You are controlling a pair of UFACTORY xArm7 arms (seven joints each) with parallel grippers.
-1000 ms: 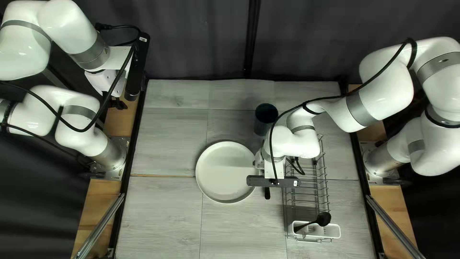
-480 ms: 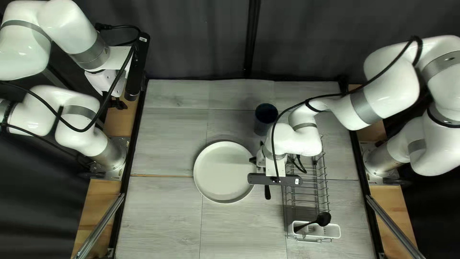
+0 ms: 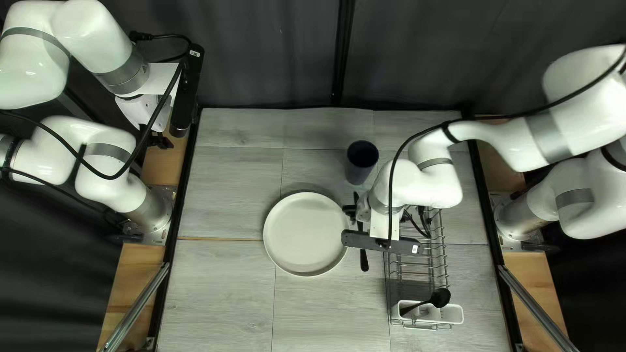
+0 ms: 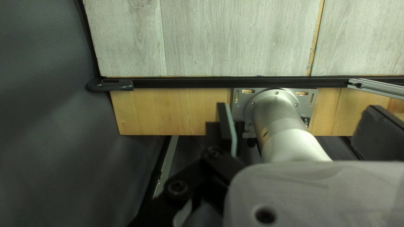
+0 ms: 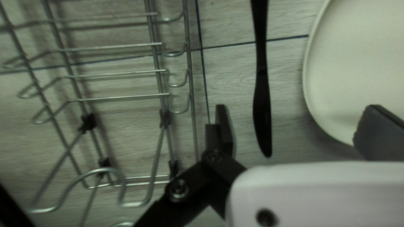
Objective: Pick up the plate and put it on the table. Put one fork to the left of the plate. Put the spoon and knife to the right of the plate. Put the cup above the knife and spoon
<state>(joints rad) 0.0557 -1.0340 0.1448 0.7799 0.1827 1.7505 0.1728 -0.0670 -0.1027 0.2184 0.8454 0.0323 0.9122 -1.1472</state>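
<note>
Beside the white plate point(image 3: 305, 233) my right gripper point(image 3: 351, 211) is over the black knife point(image 3: 364, 261), partly hiding it. In the right wrist view the knife point(image 5: 262, 92) lies flat between the rack and the plate point(image 5: 357, 63); my right gripper point(image 5: 299, 132) stands open above the table, touching nothing. The dark cup point(image 3: 362, 161) stands above the plate's right side. A black spoon point(image 3: 440, 298) leans in the rack's white holder. My left gripper point(image 3: 158, 139) hangs off the table's left edge; the left wrist view shows this gripper point(image 4: 299, 132) open and holding nothing. No fork is visible.
The wire dish rack point(image 3: 417, 267) stands right of the knife, partly under my right arm, with the white holder point(image 3: 450, 314) at its near end. In the right wrist view the rack's wires point(image 5: 115, 98) rise close beside one finger. A black cable loops along my right arm.
My right arm has swung rightward and its gripper has shifted slightly right, uncovering the knife's far part and more of the cup. The left arm, plate and spoon look unmoved.
</note>
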